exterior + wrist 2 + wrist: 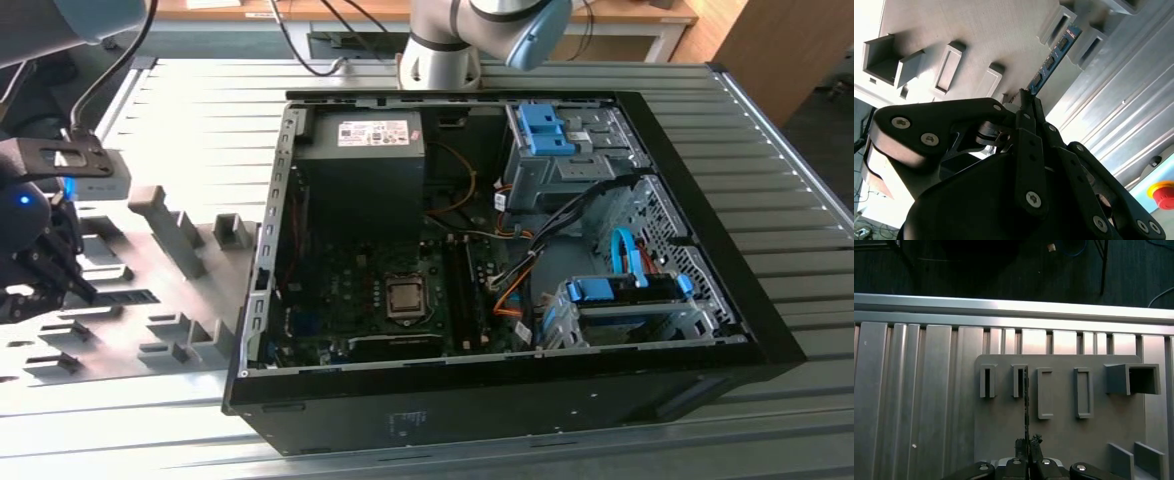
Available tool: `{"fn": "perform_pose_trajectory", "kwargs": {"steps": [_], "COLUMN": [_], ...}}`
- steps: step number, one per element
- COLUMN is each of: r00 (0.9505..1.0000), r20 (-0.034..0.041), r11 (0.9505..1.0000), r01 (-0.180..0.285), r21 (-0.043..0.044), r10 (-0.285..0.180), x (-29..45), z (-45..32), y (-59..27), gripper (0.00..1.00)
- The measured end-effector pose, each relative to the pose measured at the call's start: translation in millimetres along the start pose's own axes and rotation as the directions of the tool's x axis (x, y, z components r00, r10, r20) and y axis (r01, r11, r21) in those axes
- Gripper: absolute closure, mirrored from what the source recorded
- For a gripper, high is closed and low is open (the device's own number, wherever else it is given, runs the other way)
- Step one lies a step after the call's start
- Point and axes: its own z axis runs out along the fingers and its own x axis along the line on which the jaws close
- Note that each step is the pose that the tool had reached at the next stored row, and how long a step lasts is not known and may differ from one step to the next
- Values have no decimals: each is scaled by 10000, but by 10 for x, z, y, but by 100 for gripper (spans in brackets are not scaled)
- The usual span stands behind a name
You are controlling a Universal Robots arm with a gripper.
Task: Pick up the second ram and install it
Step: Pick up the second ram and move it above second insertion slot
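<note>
The gripper [1025, 97] was pinched tight on one end of the second ram [1054, 55]. In both wrist views the thin stick poked straight out from the gripper's tips over the grey holder [954, 30], and its far end sat up by the little slot blocks [1086, 46], though I could not tell if it touched them. In the exterior view the gripper [54, 275] hung above that holder at the exterior view's left, on the ribbed metal table [747, 130], and farther off to the exterior view's right lay the open computer case [747, 330], well apart from the ram.
</note>
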Motion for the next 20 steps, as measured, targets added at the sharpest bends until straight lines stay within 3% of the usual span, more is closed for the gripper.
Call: {"fn": "perform_pose_trajectory", "kwargs": {"steps": [20], "r00": [10000], "r20": [-1], "r11": [10000], "r01": [0], "r21": [-1], "r10": [0], "x": [-14], "z": [-225], "y": [16], "gripper": [86]}}
